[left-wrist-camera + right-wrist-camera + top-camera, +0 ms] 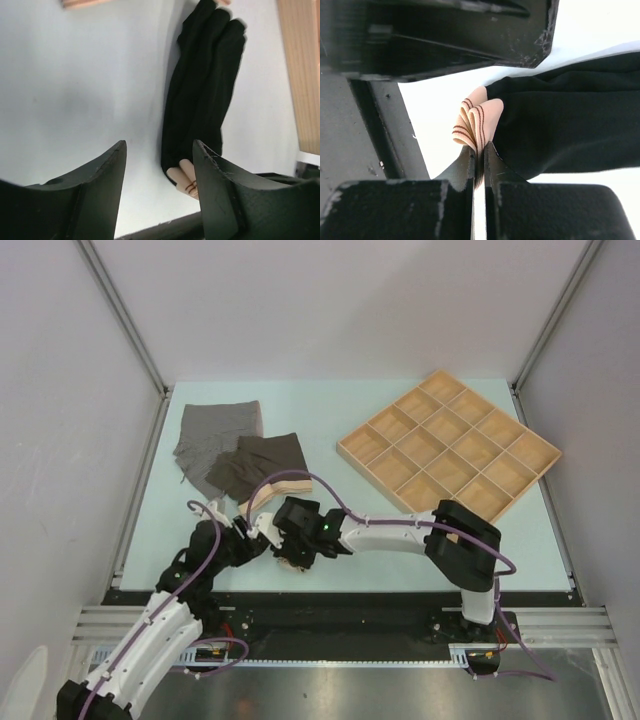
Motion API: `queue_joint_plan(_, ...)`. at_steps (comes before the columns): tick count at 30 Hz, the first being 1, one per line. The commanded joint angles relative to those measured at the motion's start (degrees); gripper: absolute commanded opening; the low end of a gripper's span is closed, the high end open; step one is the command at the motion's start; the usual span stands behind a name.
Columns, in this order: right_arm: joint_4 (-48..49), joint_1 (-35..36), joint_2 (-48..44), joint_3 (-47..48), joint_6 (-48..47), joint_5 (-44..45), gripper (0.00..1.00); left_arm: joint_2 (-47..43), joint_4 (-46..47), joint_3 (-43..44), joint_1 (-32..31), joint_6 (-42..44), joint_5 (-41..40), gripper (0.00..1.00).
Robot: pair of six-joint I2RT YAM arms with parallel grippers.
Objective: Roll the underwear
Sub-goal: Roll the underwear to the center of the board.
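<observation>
Waistband point(476, 120) pinched, left jaws apart

Only the right wrist view shows the right gripper point(479, 150) clamped on the peach striped waistband of the black briefs point(570, 125). In the left wrist view the left gripper point(159, 147) is open, and the folded strip runs lengthwise away from it across the table point(75, 90). From above, the arms hide most of it at the near edge.
</observation>
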Motion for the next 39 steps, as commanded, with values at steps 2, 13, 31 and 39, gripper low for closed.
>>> queue_joint_plan(2, -4.5, -4.7, 3.5, 4.6, -0.4, -12.4, 0.0, -1.9, 10.0, -2.4, 0.2, 3.9, 2.2, 0.56)
queue_joint_plan(13, -8.0, -13.7, 10.9, 11.3, -2.0, -26.2, 0.0, -6.3, 16.1, -8.4, -0.2, 8.6, 10.9, 0.44)
queue_joint_plan(31, -9.3, -19.5, 17.3, 14.3, -3.9, -34.7, 0.0, 5.0, 23.2, -8.3, -5.5, 10.2, 8.5, 0.54)
queue_joint_plan(39, -9.6, -20.0, 18.5, 15.4, -4.5, -36.4, 0.0, 10.5, 23.9, -6.2, -8.9, 10.2, 4.2, 0.54)
